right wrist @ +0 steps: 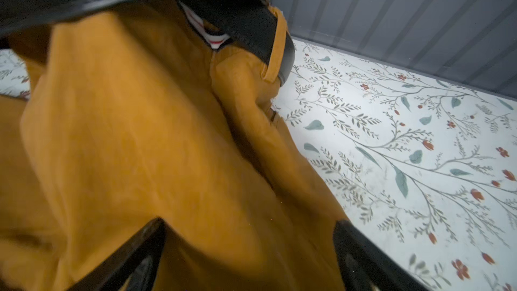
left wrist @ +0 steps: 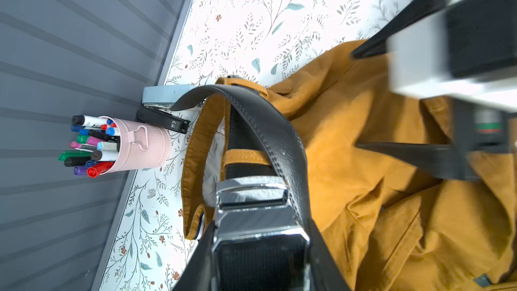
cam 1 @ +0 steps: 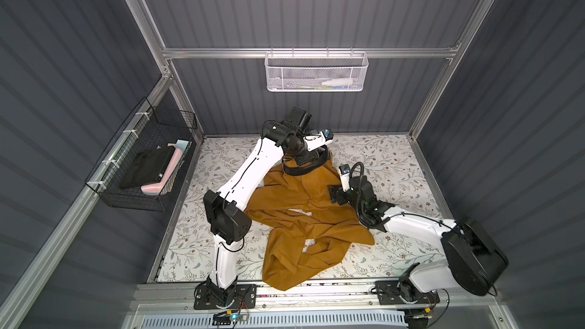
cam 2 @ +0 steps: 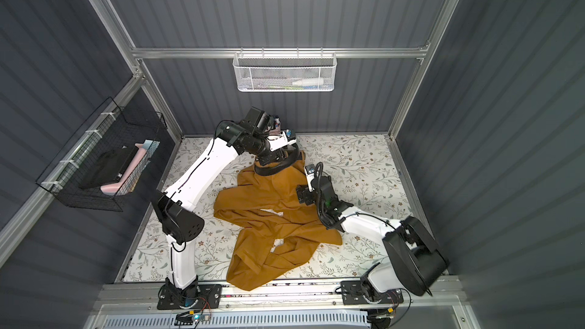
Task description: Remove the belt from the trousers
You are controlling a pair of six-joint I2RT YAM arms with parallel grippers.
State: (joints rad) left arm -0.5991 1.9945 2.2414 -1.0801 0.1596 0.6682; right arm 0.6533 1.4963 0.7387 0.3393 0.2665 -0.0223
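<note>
The mustard-brown trousers (cam 1: 300, 216) (cam 2: 272, 216) lie crumpled mid-table, with the waistband at the far end. The black belt (cam 1: 304, 170) (cam 2: 272, 169) bows up in a loop there. In the left wrist view my left gripper (left wrist: 260, 236) is shut on the belt's silver buckle (left wrist: 251, 208). The strap (left wrist: 268, 130) runs under a cloth loop (left wrist: 243, 155) and arcs over the waistband. My right gripper (right wrist: 251, 247) (cam 1: 335, 196) stands open just above the trousers cloth (right wrist: 140, 135), holding nothing. The belt (right wrist: 251, 32) shows ahead of it.
A pink cup of markers (left wrist: 140, 146) and a stapler (left wrist: 162, 120) stand by the back wall near the waistband. A white mesh basket (cam 1: 316, 71) hangs on the back wall. A black wire basket (cam 1: 145, 159) hangs on the left wall. Floral table (cam 1: 395, 159) borders the trousers.
</note>
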